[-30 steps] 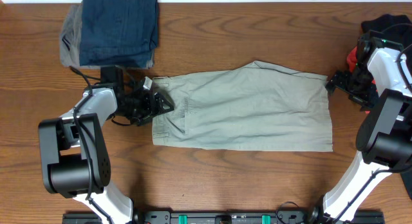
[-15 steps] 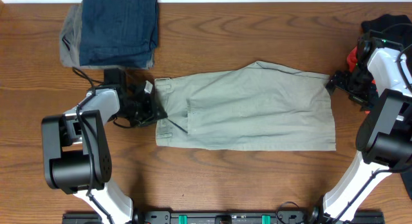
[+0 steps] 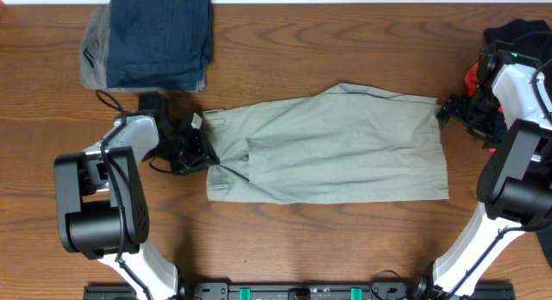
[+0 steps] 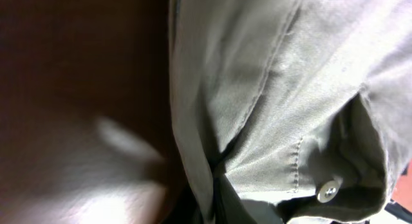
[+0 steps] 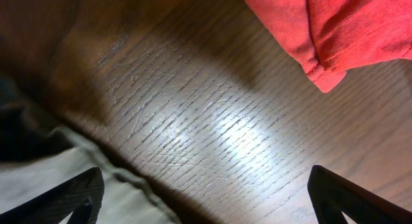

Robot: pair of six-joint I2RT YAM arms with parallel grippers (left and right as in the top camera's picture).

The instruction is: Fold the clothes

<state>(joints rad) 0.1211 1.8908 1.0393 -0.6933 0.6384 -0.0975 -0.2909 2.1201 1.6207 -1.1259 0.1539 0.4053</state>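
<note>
The clothes, pale khaki trousers (image 3: 345,145), lie flat across the middle of the table, waistband to the left. My left gripper (image 3: 204,152) is shut on the waistband edge, where the cloth bunches into a fold. The left wrist view is filled with that khaki cloth (image 4: 290,89) and a small button (image 4: 329,190), and the gripper (image 4: 215,208) pinches a fold at the bottom edge. My right gripper (image 3: 454,110) stands open just off the trousers' far right corner. Its dark fingertips (image 5: 71,198) straddle bare wood in the right wrist view, with the trouser hem (image 5: 129,208) at the left one.
Folded dark blue jeans (image 3: 159,37) lie on a grey garment (image 3: 93,50) at the back left. A black garment (image 3: 517,33) and a coral-red one (image 5: 335,31) sit at the back right, close behind the right arm.
My left gripper has closed on the waistband edge and drawn back a little to the left, bunching the cloth there. The right arm has not moved.
</note>
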